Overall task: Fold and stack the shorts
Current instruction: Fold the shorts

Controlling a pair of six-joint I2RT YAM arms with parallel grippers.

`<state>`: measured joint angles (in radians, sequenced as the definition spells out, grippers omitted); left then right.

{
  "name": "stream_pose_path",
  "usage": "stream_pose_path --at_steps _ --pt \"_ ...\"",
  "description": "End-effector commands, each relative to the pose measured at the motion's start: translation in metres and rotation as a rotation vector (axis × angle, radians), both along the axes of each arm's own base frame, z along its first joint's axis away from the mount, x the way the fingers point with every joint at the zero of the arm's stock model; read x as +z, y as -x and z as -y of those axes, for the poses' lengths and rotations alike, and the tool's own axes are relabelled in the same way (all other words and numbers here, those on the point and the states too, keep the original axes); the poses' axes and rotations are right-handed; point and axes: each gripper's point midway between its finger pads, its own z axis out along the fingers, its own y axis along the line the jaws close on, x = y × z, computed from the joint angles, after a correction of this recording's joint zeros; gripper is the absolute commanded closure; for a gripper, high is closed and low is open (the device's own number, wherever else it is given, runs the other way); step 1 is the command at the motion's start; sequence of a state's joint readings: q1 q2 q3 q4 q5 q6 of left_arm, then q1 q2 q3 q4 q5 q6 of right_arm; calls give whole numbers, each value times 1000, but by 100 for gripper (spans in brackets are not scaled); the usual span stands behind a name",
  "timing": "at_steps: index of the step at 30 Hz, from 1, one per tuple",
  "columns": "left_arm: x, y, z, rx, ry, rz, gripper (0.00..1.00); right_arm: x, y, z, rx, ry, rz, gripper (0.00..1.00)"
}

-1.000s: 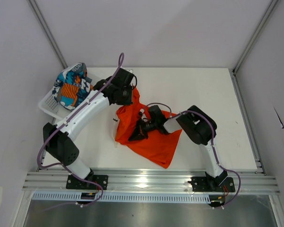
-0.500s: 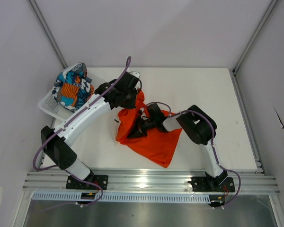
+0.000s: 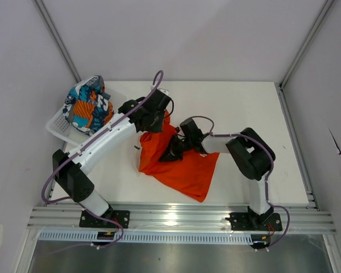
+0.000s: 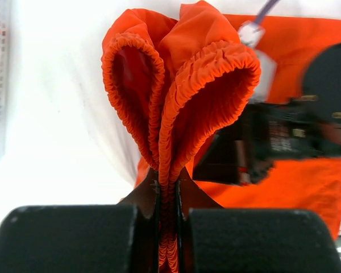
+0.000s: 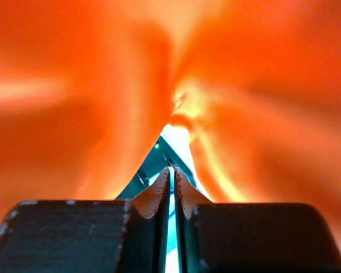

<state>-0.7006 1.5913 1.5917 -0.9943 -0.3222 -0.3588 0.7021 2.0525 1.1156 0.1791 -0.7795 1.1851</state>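
- On the white table (image 3: 244,108), near its middle, the orange shorts (image 3: 184,170) lie mostly spread out, with one end lifted up from the surface.
- The left gripper (image 3: 159,120) is closed tight on the elastic waistband (image 4: 207,85) of this orange pair. In the left wrist view the gathered band goes down between the two black fingers (image 4: 74,239) and opens above them in two loops.
- The right gripper (image 3: 169,153) is low on the orange cloth, just beside the lifted part, and it points toward the left side of the table.
- From the right wrist view its jaws stand nearly together, with only a thin slit of light between them. Blurred orange cloth fills the view around them, and I cannot tell whether they pinch any of it.
- The patterned shorts (image 3: 88,105), blue, orange, white and black, sit bunched in the white mesh basket (image 3: 58,129) at the far left corner of the table, well apart from both grippers.
- The two pairs lie apart from each other, not yet stacked.
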Motion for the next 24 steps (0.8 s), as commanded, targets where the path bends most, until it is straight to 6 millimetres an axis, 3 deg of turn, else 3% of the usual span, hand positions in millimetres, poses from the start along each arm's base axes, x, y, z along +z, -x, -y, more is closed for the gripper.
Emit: stream_pose_path --at_steps 1,4,7,8,9,11,12,14,15,16,19,24 --pt "19 -3 -3 33 -27 56 99 46 -3 17 -3 60 136 91" --pt "20 0 -2 39 -44 68 100 61 -5 41 -14 134 223 84" --pt "23 3 1 40 -46 82 100 63 -5 73 -31 184 252 76" --pt "22 4 1 38 -53 81 100 54 -1 87 -37 215 241 73" --pt "22 4 1 45 -58 87 100 49 -9 104 -79 259 256 69" --pt "22 6 4 41 -70 87 100 48 -5 134 -100 336 289 57" --pt "23 6 4 48 -76 92 100 36 -9 157 -145 412 294 55" --pt "22 8 9 40 -81 93 100 35 -6 186 -187 497 315 47" --pt "22 8 11 41 -78 92 100 25 -8 207 -233 570 319 44" --pt "21 10 15 30 -80 89 100 22 -6 221 -249 620 315 35" --pt "21 13 24 18 -86 96 100 20 -4 247 -287 706 347 35" --pt "19 15 36 15 -118 100 100 8 2 264 -303 776 358 38"
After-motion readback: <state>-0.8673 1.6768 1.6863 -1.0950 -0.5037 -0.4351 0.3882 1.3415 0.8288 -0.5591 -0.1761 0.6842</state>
